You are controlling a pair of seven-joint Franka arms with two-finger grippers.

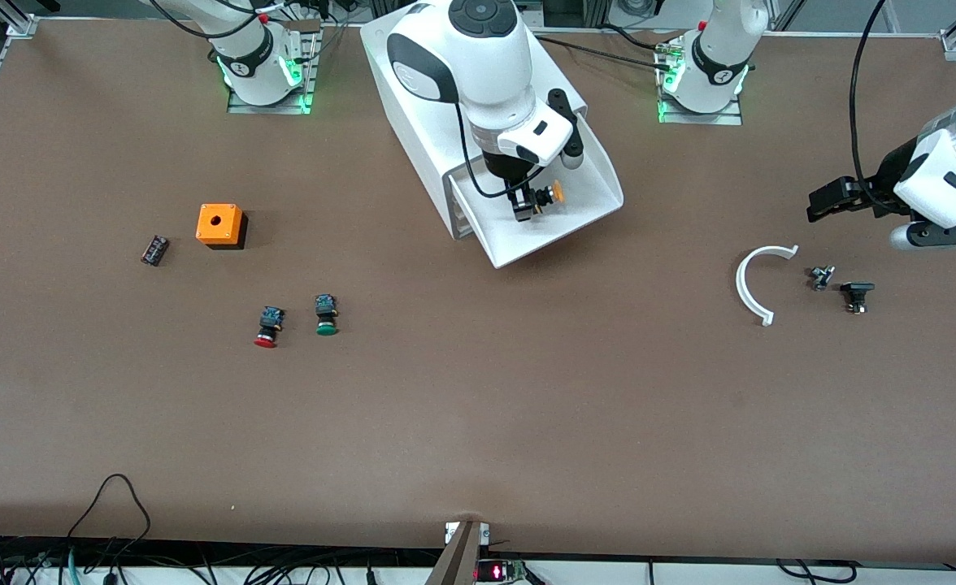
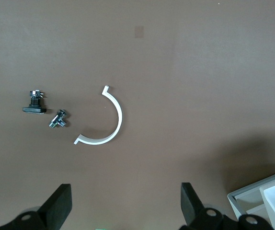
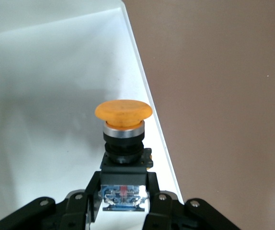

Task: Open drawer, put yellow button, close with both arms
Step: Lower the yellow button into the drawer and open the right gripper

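The drawer stands pulled out of the top of the white cabinet, its white tray open upward. My right gripper hangs over the tray, shut on the yellow button. Its fingers clamp the black-and-blue body, and the yellow-orange cap points away from them, above the tray floor near the drawer's side wall. My left gripper waits open over bare table at the left arm's end, nothing between its fingers.
A white curved piece, a small metal part and a black part lie below the left gripper. Toward the right arm's end sit an orange box, a red button, a green button and a small black part.
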